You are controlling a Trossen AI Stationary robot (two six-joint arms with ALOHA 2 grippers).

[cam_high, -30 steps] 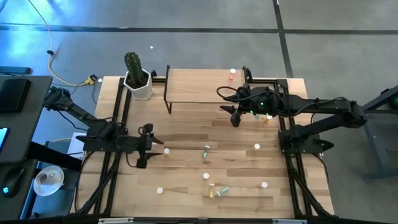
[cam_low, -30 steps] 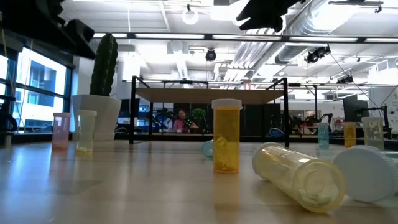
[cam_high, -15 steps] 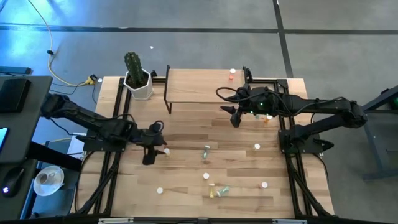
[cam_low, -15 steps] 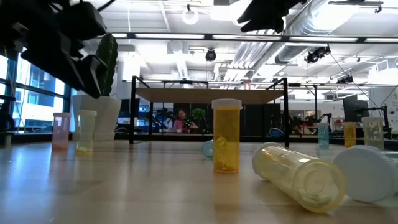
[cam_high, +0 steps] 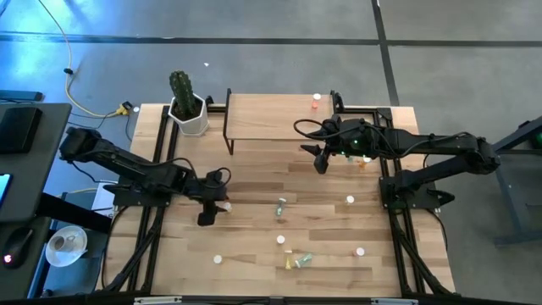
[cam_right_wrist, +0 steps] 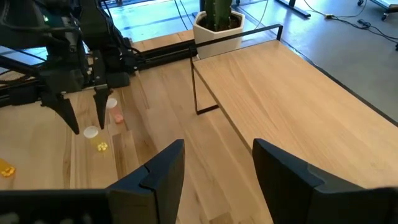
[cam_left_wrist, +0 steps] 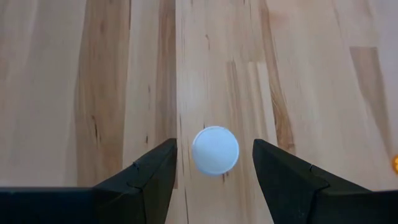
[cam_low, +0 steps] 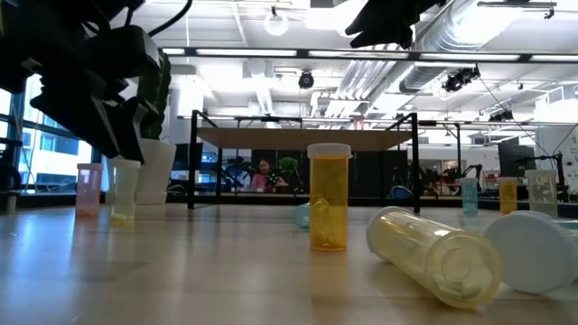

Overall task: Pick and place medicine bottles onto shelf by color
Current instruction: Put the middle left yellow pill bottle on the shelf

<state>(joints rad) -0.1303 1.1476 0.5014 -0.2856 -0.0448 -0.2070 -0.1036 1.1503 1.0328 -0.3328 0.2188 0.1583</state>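
My left gripper [cam_left_wrist: 214, 143] is open and points down over a small upright bottle with a white round cap [cam_left_wrist: 215, 150]. Its fingers stand on either side of the cap without touching it. In the low view the gripper [cam_low: 113, 144] hangs just above a pale yellow bottle [cam_low: 122, 191], with a pink one [cam_low: 88, 190] beside it. My right gripper [cam_high: 320, 163] is open and empty, above the table just in front of the light-wood shelf [cam_high: 275, 119]. One orange-red bottle [cam_high: 316, 101] stands on the shelf's far right part.
Several more bottles stand or lie on the tabletop, among them a green one [cam_high: 281, 203], a lying pair [cam_high: 296, 259] and white-capped ones [cam_high: 350, 200] [cam_high: 218, 259]. A white cactus pot [cam_high: 189, 114] stands left of the shelf. Black frame rails run along both table sides.
My left gripper has gone toward the table's right edge and down, and has tipped to point down over the white-capped bottle. My right gripper has kept still.
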